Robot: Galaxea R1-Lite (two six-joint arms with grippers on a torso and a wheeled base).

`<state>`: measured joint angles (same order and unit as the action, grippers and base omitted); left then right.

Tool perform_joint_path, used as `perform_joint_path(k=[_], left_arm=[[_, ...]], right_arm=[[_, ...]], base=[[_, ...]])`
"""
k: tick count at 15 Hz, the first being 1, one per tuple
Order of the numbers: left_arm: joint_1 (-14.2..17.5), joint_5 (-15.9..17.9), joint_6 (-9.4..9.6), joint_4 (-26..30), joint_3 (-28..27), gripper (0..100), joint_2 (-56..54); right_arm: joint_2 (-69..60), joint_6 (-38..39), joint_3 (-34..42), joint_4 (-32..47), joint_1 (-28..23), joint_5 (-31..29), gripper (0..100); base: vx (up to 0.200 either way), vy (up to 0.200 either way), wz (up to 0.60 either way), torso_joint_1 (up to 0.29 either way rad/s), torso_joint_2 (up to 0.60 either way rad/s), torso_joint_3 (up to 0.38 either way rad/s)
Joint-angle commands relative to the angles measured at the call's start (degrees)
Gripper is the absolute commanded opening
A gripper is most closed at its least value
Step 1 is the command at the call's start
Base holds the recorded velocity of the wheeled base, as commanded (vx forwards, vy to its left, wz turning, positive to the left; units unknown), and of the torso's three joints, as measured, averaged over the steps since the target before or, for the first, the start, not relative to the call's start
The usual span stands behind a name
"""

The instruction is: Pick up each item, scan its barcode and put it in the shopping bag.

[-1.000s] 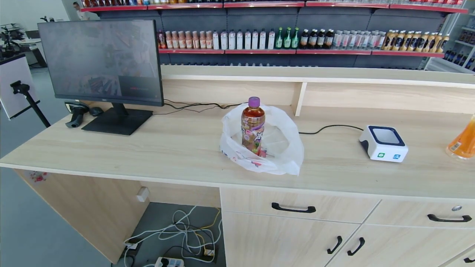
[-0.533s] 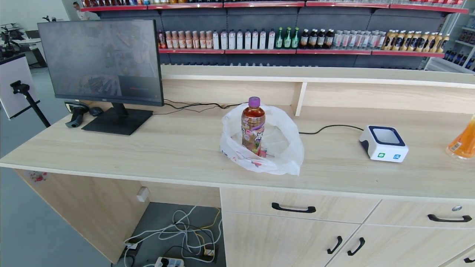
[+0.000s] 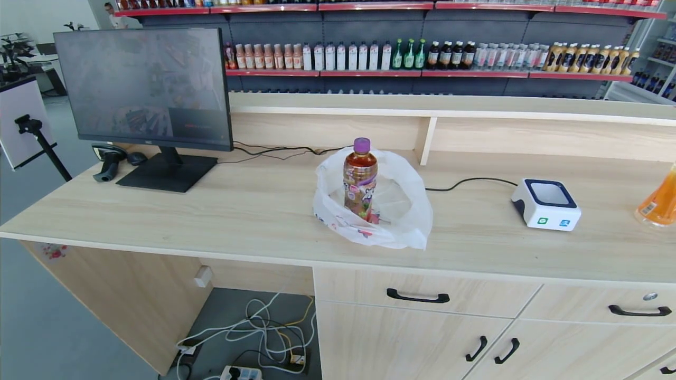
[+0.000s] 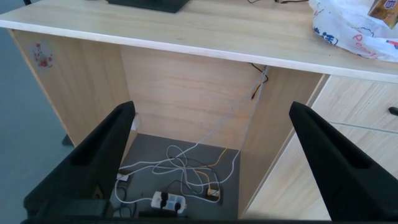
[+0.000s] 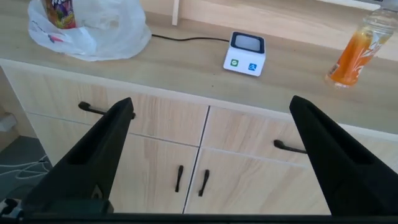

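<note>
A tea bottle with a purple cap [image 3: 360,177] stands upright inside the white shopping bag [image 3: 393,211] in the middle of the wooden counter [image 3: 253,211]. To the right sits the white barcode scanner [image 3: 545,203], also seen in the right wrist view [image 5: 245,51]. An orange drink bottle [image 3: 659,203] stands at the counter's far right edge [image 5: 356,51]. My left gripper [image 4: 211,155] hangs open below the counter's front, facing the cable recess. My right gripper [image 5: 211,162] is open in front of the drawers, well short of the counter top.
A monitor [image 3: 143,89] on its stand and a handheld scanner [image 3: 108,161] occupy the counter's left end. A raised wooden ledge [image 3: 438,113] runs along the back. Drawers with black handles [image 3: 417,297] are below. Cables and a power strip [image 4: 166,200] lie on the floor.
</note>
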<state>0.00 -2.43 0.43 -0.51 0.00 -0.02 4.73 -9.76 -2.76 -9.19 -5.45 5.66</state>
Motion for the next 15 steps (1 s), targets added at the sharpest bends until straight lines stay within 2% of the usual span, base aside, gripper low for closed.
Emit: perform_joint_path(k=[1,3,15], left_arm=[[0.00,-0.04,0.10,0.07,0.00,100,0.02],[0.00,0.05,0.63,0.07,0.00,100,0.02],[0.00,0.05,0.54,0.07,0.00,100,0.02]], right_arm=[[0.54,0.01,0.21,-0.04,0.00,0.06,100],[0.54,0.01,0.03,0.05,0.00,1.37,100],[0.54,1.68,-0.58,0.31,0.00,2.08,100]], base=[[0.000,-0.200,0.00,-0.007,0.00,0.002],[0.000,-0.200,0.00,0.010,0.00,0.002],[0.000,-0.200,0.00,0.006,0.00,0.002]])
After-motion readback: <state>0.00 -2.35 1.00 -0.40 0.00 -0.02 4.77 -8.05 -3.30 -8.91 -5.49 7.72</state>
